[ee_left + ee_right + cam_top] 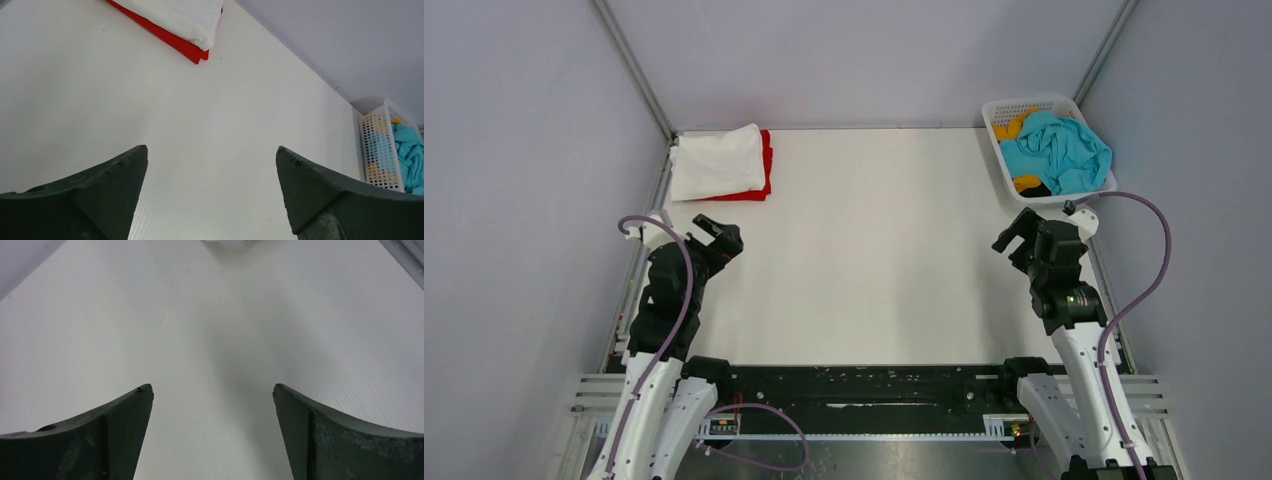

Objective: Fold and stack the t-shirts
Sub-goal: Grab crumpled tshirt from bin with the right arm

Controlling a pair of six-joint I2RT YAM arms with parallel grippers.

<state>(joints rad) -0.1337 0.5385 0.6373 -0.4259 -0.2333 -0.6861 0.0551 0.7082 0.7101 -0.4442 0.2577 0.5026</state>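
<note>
**Turquoise t-shirt lies in the basket, both claws empty**

A turquoise t-shirt (1059, 150) lies crumpled on top of the heap in the white lattice basket (1034, 103), its folds bunched and reaching the basket's near rim. A mustard-yellow t-shirt (1012, 127) shows beneath it at the basket's far end. A sliver of black t-shirt (1037, 189) peeks out at the basket's near end.

Well apart from the basket, in the far corner on the opposite side of the worktop (874, 260), a white t-shirt (717, 160) lies folded on top of a folded red t-shirt (766, 160). The red shows only as a narrow strip along the edges nearest the basket.

The right arm stands bent just on the near side of the basket. Its claw (1016, 232) is held over bare worktop, angled away from the basket, jaws spread wide with nothing between them. Across the worktop from the basket, the left arm is bent the same way. Its claw (714, 232) is also parted and empty, above bare worktop and just short of the folded pair.
</note>
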